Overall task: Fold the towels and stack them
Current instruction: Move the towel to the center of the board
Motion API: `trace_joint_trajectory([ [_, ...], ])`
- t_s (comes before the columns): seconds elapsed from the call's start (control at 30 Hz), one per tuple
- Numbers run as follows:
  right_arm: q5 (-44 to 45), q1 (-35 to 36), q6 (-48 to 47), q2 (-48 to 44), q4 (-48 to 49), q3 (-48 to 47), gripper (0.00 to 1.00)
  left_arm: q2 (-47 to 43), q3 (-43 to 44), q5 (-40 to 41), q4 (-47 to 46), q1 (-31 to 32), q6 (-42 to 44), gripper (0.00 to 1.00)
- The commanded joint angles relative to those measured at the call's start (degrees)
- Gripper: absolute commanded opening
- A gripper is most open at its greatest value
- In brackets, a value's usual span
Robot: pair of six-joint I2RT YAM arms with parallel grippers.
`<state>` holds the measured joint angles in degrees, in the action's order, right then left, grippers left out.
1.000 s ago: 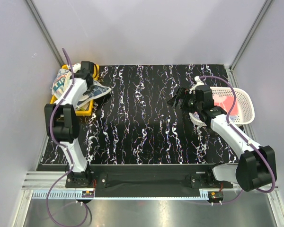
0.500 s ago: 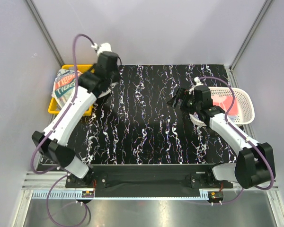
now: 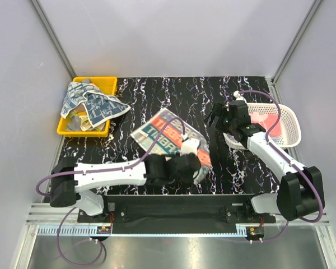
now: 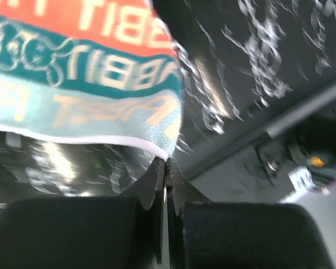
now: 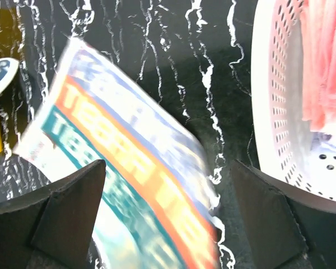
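Towel (image 4: 84, 67) corner sits pinched in my left gripper (image 4: 166, 163); my right gripper (image 5: 168, 207) hangs spread wide, empty, basket (image 5: 269, 84) just to its right.

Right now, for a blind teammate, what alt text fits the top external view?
Shut left jaws hold a beige towel with orange and teal lettering over the black marbled table; open right jaws hover near a white mesh basket.
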<state>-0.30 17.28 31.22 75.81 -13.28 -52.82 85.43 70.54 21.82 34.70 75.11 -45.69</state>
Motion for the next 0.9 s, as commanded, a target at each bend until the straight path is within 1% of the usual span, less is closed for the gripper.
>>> trace_joint_trajectory([
  [0.0,1.4,0.4,-1.2,1.0,0.2,-1.8,1.0,-4.7,-7.3,0.1,-12.0,4.0,-9.4,0.0],
  [0.03,0.6,0.4,-1.3,1.3,0.7,-1.3,1.0,-5.5,-12.0,-1.0,-13.9,4.5,-10.3,0.0],
  [0.1,-1.4,0.6,-1.3,2.8,1.5,-0.8,1.0,-8.0,-15.2,-2.1,-16.0,6.5,-13.2,0.0],
  [0.17,-1.6,0.8,-1.4,5.4,1.8,-1.3,1.0,-9.7,-19.1,-1.6,-15.6,7.6,-16.0,0.0],
  [0.2,-1.0,1.7,-1.9,6.4,1.8,-1.8,1.0,-12.1,-20.8,-1.3,-14.2,8.6,-17.3,0.0],
  [0.23,-0.4,2.1,-2.1,8.4,1.4,-2.4,1.0,-14.2,-22.5,-0.8,-13.4,8.9,-21.2,0.0],
  [0.27,-0.1,2.4,-2.5,9.4,1.2,-3.6,1.0,-16.3,-27.2,-0.6,-12.7,9.2,-23.4,0.0],
  [0.3,1.2,3.5,-2.7,10.3,1.2,-4.0,1.0,-21.9,-29.7,-0.6,-11.2,9.4,-25.8,0.0],
  [0.33,1.7,3.9,-2.7,12.4,1.2,-5.3,0.98,-24.9,-32.2,-0.7,-10.4,9.7,-30.6,0.0],
  [0.37,2.1,4.5,-2.8,13.5,1.1,-6.1,0.98,-28.0,-37.1,-0.6,-9.0,10.0,-33.1,0.0],
  [0.4,2.6,5.0,-3.1,14.6,1.0,-6.8,0.97,-32.0,-38.7,-0.4,-5.3,10.7,-35.3,0.0],
  [0.43,3.0,6.1,-3.2,16.8,0.9,-7.6,0.96,-38.3,-40.1,-0.3,-3.1,11.2,-38.4,0.0],
  [0.5,4.4,6.9,-3.1,19.1,0.8,-9.8,0.95,-43.9,-40.1,1.0,3.8,12.9,-40.1,0.0],
  [0.53,4.8,7.2,-3.0,21.3,0.9,-10.5,0.95,-46.5,-39.5,1.0,4.7,13.4,-39.6,0.0],
  [0.57,5.1,7.7,-2.8,22.4,1.0,-11.9,0.95,-46.5,-39.0,-0.3,4.9,13.4,-38.4,0.0],
  [0.6,5.7,7.7,-2.7,23.5,1.2,-12.7,0.94,-45.9,-36.8,-0.8,5.5,13.4,-37.5,0.0],
  [0.67,6.4,7.8,-3.4,27.4,1.2,-16.1,0.9,-41.2,-34.0,-1.3,7.0,13.4,-34.6,0.07],
  [0.73,7.6,7.8,-4.2,31.3,0.7,-20.0,0.89,-37.7,-30.2,-1.2,8.8,13.4,-32.0,0.09],
  [0.8,9.3,7.9,-5.8,33.8,-0.2,-23.0,0.85,-34.9,-28.4,0.3,9.2,13.5,-30.4,0.2],
  [0.87,9.8,7.8,-7.7,36.5,-0.4,-26.5,0.82,-34.5,-26.1,3.4,9.9,13.0,-29.3,0.36],
])
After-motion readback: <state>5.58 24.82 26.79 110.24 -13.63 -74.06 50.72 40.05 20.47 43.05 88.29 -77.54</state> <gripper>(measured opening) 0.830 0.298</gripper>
